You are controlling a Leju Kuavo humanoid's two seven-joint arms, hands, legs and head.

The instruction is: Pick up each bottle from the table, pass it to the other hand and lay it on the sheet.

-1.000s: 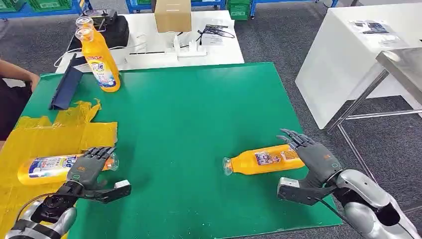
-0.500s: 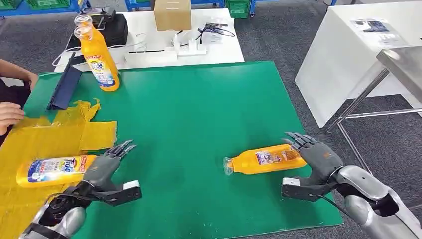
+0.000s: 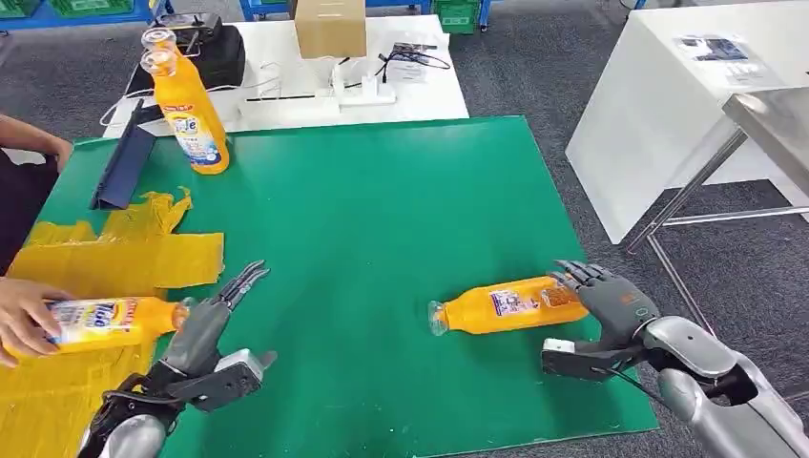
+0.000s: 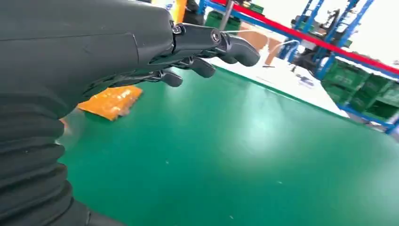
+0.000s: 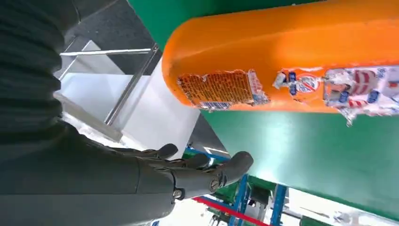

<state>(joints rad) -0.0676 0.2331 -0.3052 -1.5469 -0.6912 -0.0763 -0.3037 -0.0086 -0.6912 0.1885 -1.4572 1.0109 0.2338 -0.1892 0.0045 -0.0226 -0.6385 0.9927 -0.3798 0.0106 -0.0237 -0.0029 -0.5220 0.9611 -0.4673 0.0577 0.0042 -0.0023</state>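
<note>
An orange bottle (image 3: 501, 305) lies on its side on the green mat (image 3: 382, 210), cap pointing left. My right hand (image 3: 611, 301) is open at its base end, fingers spread just beside it; the right wrist view shows a gap between the bottle (image 5: 291, 61) and the fingers (image 5: 202, 172). A second orange bottle (image 3: 110, 320) lies on the yellow sheet (image 3: 124, 258), with a person's hand (image 3: 24, 320) on it. My left hand (image 3: 205, 329) is open just right of its cap, holding nothing. The left wrist view shows its fingers (image 4: 207, 47) above the mat.
Two more orange bottles (image 3: 191, 114) stand upright at the mat's far left corner beside a dark blue folder (image 3: 124, 167). Behind the mat is a white table (image 3: 420, 95) with a cardboard box (image 3: 331, 29) and cables. Another white table (image 3: 658, 105) stands to the right.
My left hand stayed open by the bottle on the sheet and shifted slightly to the right. A person's hand reached in and took hold of that bottle. My right hand sank slightly beside the other bottle.
</note>
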